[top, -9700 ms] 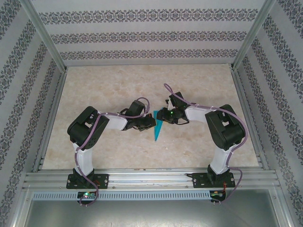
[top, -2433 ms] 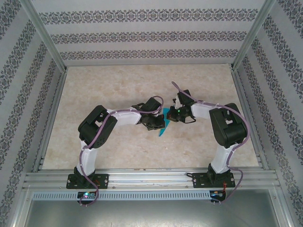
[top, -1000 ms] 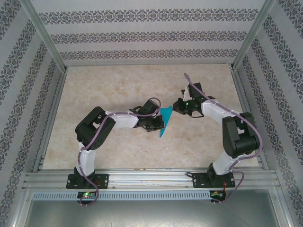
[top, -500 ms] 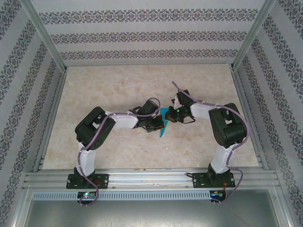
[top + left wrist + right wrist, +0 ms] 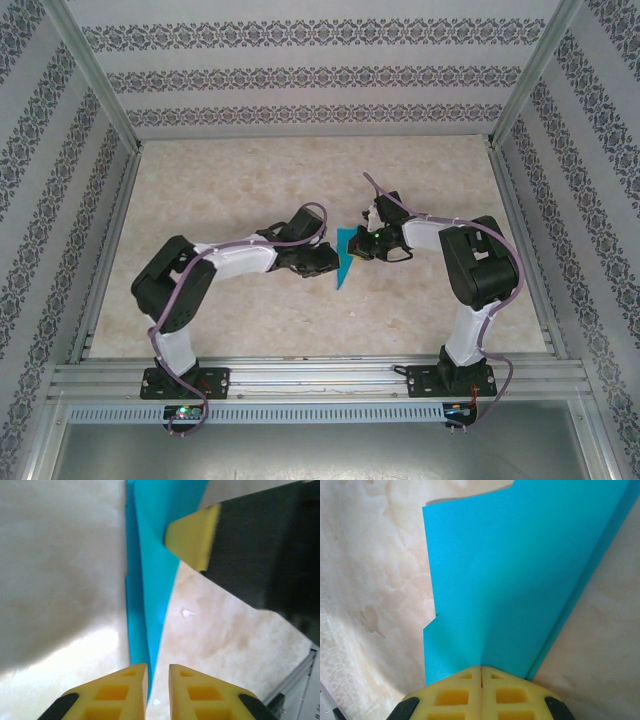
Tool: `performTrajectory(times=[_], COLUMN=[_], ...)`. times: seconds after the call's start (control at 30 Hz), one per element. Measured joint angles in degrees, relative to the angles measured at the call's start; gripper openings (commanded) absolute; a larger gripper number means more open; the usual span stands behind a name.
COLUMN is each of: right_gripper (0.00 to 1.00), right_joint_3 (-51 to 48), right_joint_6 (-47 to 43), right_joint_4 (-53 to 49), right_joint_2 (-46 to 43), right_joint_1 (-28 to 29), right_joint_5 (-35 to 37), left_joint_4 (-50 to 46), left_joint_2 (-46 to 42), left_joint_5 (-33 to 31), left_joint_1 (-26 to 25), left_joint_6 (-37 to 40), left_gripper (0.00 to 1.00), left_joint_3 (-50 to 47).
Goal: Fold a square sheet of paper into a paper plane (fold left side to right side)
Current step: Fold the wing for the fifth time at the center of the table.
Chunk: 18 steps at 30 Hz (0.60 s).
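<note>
Top external: paper plane long axis near-to-far. Right claw clamped on wide end; left claw slightly parted at narrow tip, no firm grip.

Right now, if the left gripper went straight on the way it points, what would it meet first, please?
The teal paper, whose edge runs between the left gripper's fingers; beyond that, the table top.
</note>
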Motion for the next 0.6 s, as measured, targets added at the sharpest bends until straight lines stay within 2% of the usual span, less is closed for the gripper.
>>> performTrajectory(times=[0.23,0.43,0.6], right_gripper=[0.00,0.00,0.00], right_joint_3=[-0.5,-0.5,-0.5], right_joint_6=[0.0,0.2,0.2], right_joint_4=[1.5,1.5,1.5], right_joint_2=[0.0,0.0,0.0], right_joint_1=[0.8,1.2,1.2], right_joint_5=[-0.6,-0.5,-0.5], left_joint_4=[4.9,8.8,10.6], left_joint_2=[-2.3,0.7,3.9], left_joint_5=[8.3,12.8,14.1], left_joint_1=[0.3,0.3,0.3], left_joint_6=[-2.4,-3.9,-4.5], left_gripper=[0.02,0.00,0.00], left_joint_3=[-5.0,-5.0,-4.3])
